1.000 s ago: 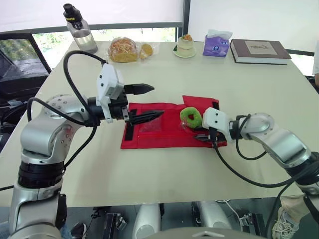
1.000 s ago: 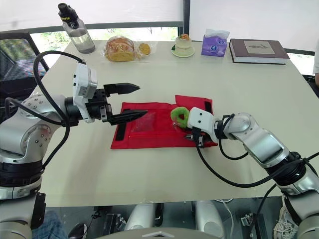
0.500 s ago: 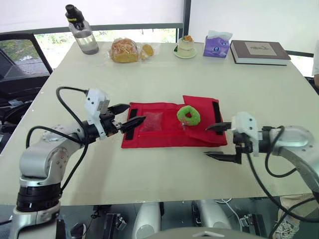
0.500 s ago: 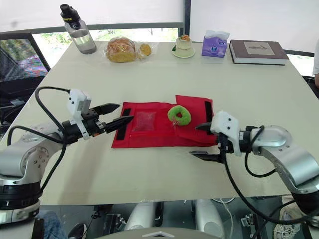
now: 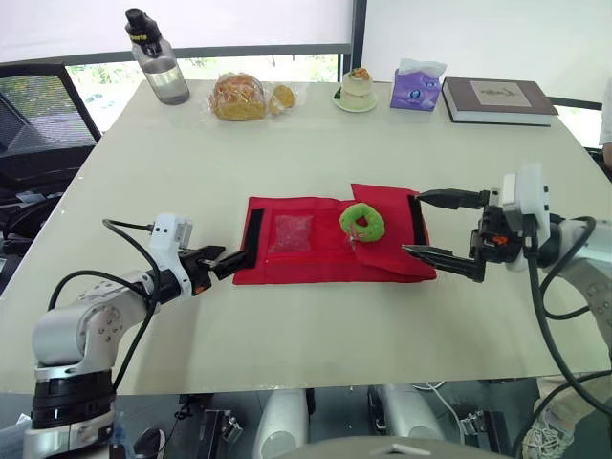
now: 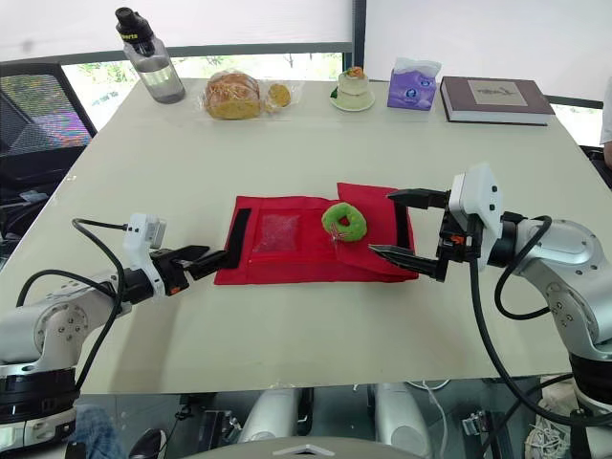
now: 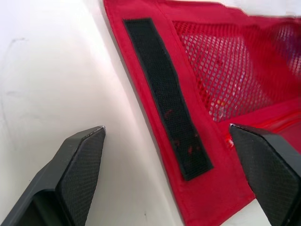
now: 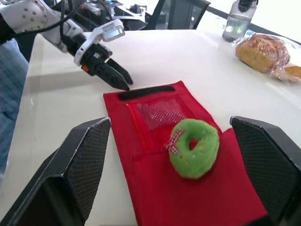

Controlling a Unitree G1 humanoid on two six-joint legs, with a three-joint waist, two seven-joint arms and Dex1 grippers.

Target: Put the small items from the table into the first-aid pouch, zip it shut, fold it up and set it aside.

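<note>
A red first-aid pouch (image 5: 330, 251) lies unfolded flat at mid-table, with a mesh pocket (image 5: 292, 232) and a black velcro strip (image 5: 253, 234) at its left end. A green ring-shaped plush (image 5: 363, 221) rests on its right half. My left gripper (image 5: 234, 256) is low over the table at the pouch's left front corner, open; its fingers (image 7: 75, 165) straddle the velcro strip (image 7: 164, 94). My right gripper (image 5: 411, 224) hovers open at the pouch's right edge, holding nothing, and looks across the green ring (image 8: 195, 148).
Along the table's far edge stand a water bottle (image 5: 158, 57), bagged bread (image 5: 239, 96), a small dessert on a plate (image 5: 357, 89), a purple tissue pack (image 5: 416, 84) and a book (image 5: 497, 98). A black chair (image 5: 38, 124) sits off the left side.
My left gripper came down from above the pouch and drew back to its left front corner. My right gripper left the pouch beside the green ring, opened, rose and moved right.
</note>
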